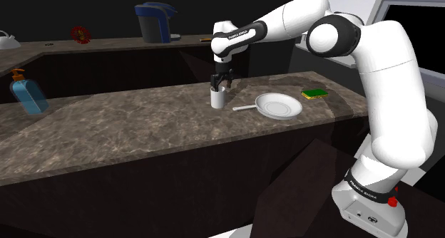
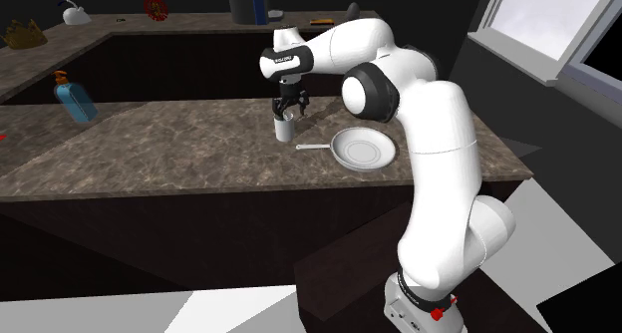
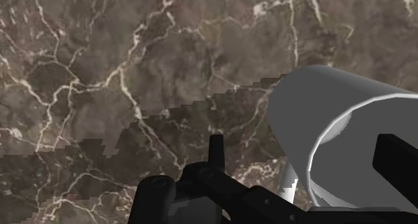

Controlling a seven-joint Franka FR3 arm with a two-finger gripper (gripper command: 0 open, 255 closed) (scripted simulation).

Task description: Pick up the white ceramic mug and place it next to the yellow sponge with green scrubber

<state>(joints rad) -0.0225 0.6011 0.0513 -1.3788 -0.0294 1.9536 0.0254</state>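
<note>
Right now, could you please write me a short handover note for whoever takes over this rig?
Gripper: open, at the white mug's rim, apparently one finger on either side of its wall, not clasping.
Mug: upright on the marble counter, beside the white pan's handle.
Sponge: yellow and green, beyond the pan, toward the shoulder view's right.
Done: approach. Left: close, lift, carry past the pan, set down beside the sponge.

The mug (image 1: pixel 218 99), partly covered and cropped
The tool (image 1: pixel 221 85) hides the mug's rim in the shoulder view; the wrist view's edge cuts the mug (image 3: pixel 301 112) off.
</note>
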